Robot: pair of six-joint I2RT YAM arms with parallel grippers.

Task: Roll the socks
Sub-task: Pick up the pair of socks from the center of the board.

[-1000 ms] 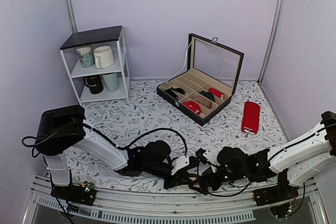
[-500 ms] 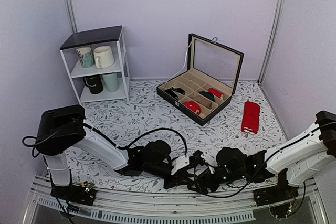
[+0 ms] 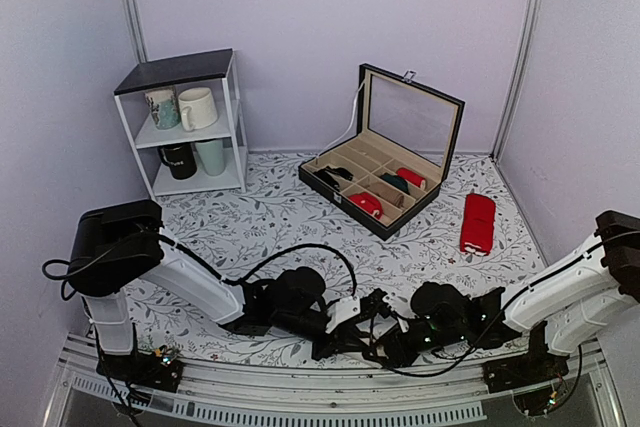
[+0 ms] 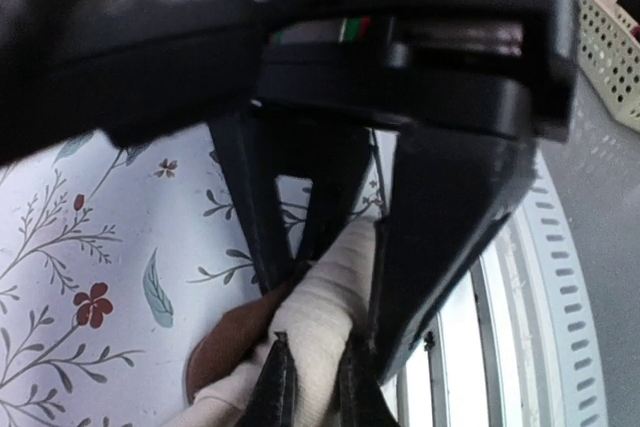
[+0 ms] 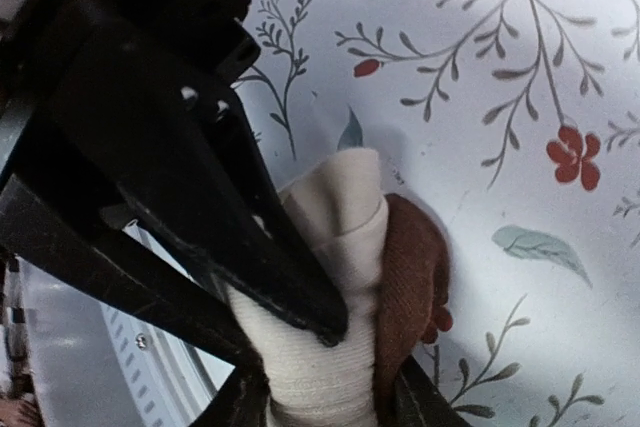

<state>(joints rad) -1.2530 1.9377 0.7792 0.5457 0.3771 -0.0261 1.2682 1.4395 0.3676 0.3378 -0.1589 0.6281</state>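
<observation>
Top external view: both grippers meet on the socks [image 5: 330,267] at 6 o'clock, by the table's [image 3: 260,222] near edge.
Left gripper [image 4: 335,317] pinches the cream roll between its fingers. Right gripper [image 5: 325,397] clamps the same roll from the opposite side, and a brown band bulges beside it. The box [image 3: 340,203] at 1 o'clock, lid up, holds a red bundle [image 3: 364,204] in a near compartment, a second red one [image 3: 411,177] and a dark green bundle [image 3: 395,184] at 3 o'clock in it, and something dark [image 3: 333,175] at 9 o'clock. The shelf [image 3: 185,69] at 10 o'clock carries four mugs [image 3: 198,107]. A red pair [image 3: 477,222] lies at 3 o'clock.
</observation>
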